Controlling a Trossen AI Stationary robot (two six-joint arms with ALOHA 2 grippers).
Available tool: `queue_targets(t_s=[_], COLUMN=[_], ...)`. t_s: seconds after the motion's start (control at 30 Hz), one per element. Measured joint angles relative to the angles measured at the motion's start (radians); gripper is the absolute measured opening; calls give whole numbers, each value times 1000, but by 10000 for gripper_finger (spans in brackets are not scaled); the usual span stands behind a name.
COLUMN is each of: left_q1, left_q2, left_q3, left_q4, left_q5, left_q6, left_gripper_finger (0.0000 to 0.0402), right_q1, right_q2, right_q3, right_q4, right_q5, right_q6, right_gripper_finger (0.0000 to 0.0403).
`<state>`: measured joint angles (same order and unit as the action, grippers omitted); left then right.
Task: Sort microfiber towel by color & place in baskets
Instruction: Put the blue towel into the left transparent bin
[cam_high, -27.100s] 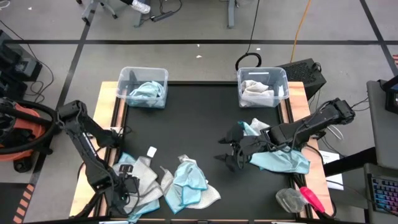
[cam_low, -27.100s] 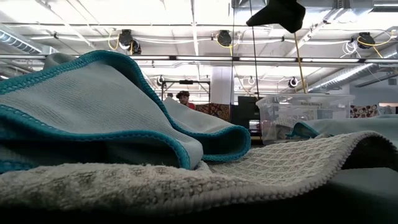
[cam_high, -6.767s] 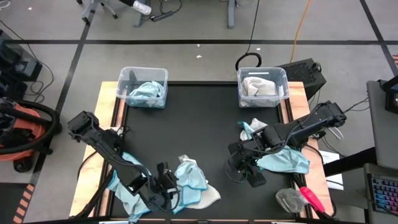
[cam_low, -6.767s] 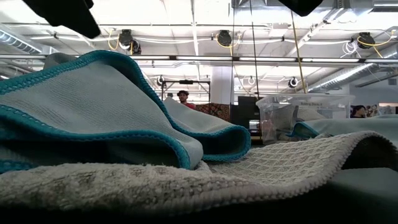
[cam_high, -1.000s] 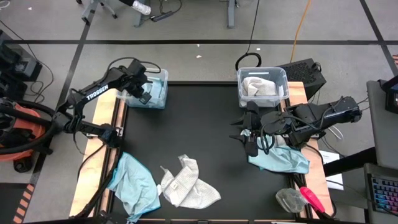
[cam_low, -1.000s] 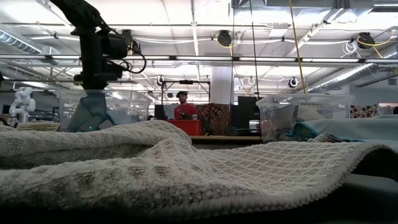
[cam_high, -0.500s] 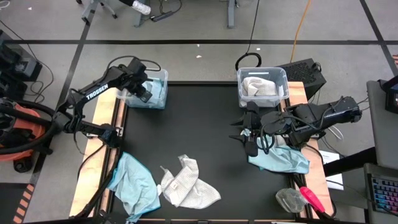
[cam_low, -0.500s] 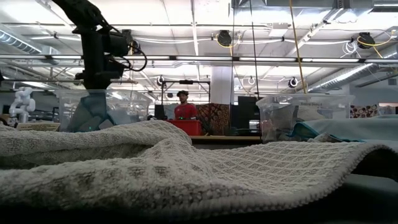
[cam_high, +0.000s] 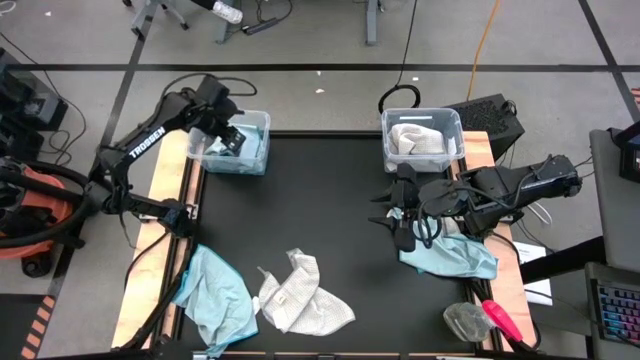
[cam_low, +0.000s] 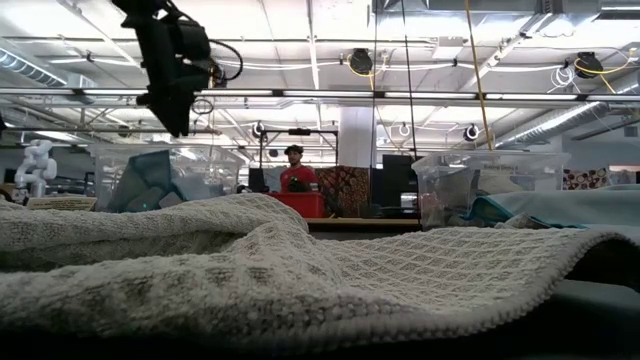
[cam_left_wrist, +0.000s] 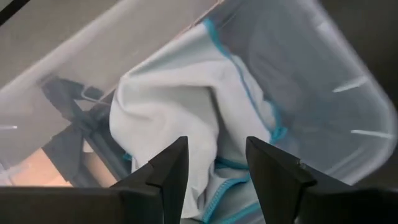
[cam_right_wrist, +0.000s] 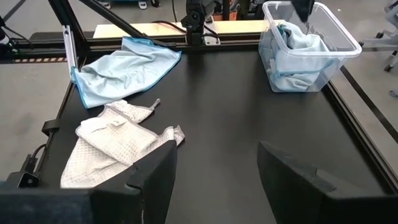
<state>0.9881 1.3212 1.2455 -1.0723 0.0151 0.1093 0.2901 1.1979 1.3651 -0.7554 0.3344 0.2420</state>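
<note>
Left hand (cam_high: 229, 135) over blue-towel basket (cam_high: 257, 121)
Its fingers parted, empty, blue towel (cam_left_wrist: 186, 118) just below; right hand (cam_high: 400, 217) open, idle

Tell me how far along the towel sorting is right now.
Blue towels fill the left basket, a white towel the right basket. The left gripper hangs open over the left basket, holding nothing; the right gripper waits open. Left: blue towel, white towel, another blue towel.
</note>
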Motion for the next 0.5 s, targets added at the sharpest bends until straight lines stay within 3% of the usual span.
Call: queue_targets(t_s=[0.5], left_q1=[-116], left_q2=[-84], left_q3=[215], left_q4=[-38], left_q5=[69], left_q6=[-2], left_gripper_finger=[167], right_q1=[0], right_q2=[0], right_q3=[0], right_q4=[-13], right_q5=[-27], right_q6=[-18], right_gripper_finger=[214])
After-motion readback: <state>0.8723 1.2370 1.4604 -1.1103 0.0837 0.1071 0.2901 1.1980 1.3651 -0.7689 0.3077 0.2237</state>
